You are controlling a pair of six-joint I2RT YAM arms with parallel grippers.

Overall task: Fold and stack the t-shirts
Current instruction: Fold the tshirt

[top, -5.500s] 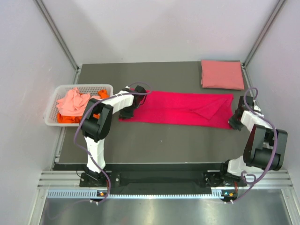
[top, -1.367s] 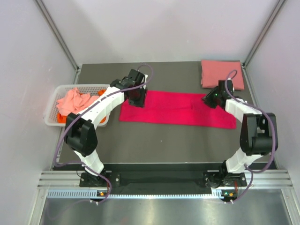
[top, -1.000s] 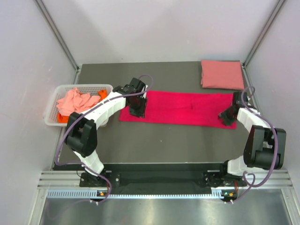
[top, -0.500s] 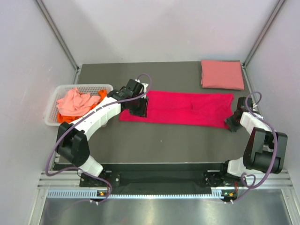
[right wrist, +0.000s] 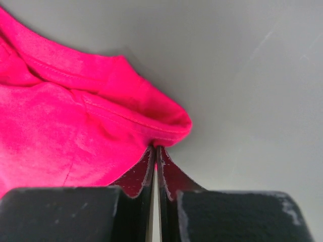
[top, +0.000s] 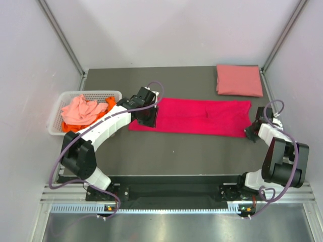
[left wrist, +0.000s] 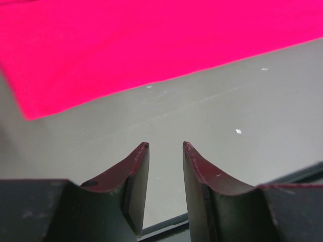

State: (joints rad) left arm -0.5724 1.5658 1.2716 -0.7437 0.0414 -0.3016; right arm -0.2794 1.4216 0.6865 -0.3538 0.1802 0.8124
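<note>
One magenta t-shirt (top: 194,117), a long folded band across the tabletop (top: 166,151): likely soft, light, limp; best taken at hemmed corners; right gripper (right wrist: 155,147) closed, apparently pinching its right corner; left gripper (left wrist: 166,146) parted, empty, near its left corner.

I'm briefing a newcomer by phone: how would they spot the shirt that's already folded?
Find the dark table, then its far right corner. The salmon shirt lies there alone as a neat flat rectangle. The magenta shirt is spread long across the middle, and the coral shirt and orange shirt sit crumpled in the basket at the left.
</note>
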